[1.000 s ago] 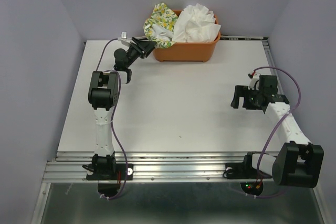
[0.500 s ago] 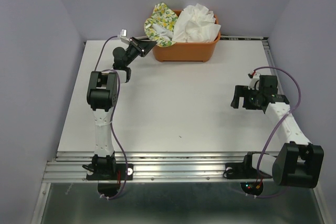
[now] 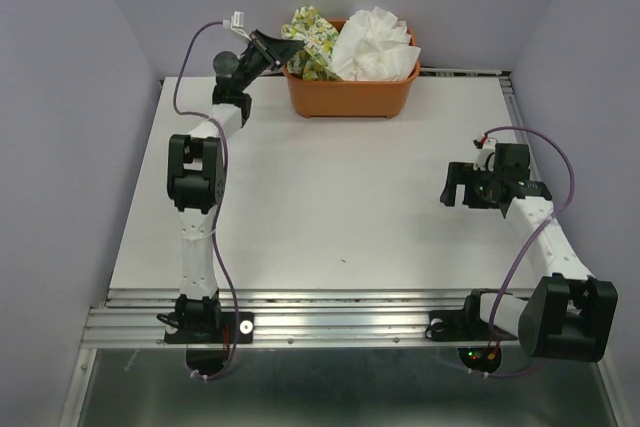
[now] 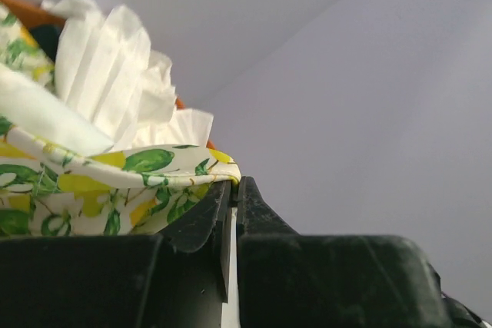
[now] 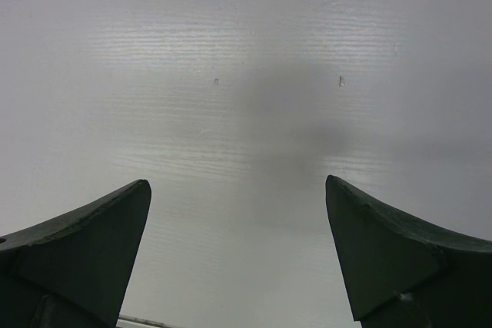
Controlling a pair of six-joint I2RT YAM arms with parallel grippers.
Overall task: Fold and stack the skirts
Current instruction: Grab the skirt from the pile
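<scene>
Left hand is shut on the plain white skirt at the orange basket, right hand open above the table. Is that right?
Not quite. The left hand is shut on the lemon-print skirt, not the plain white skirt; the left wrist view shows printed cloth between its fingers. The orange basket and the open right hand above the table are as stated.

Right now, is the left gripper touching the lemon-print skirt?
Touching. In the left wrist view the left gripper is closed on the lemon-print skirt, with its hem pinched between the tips.
</scene>
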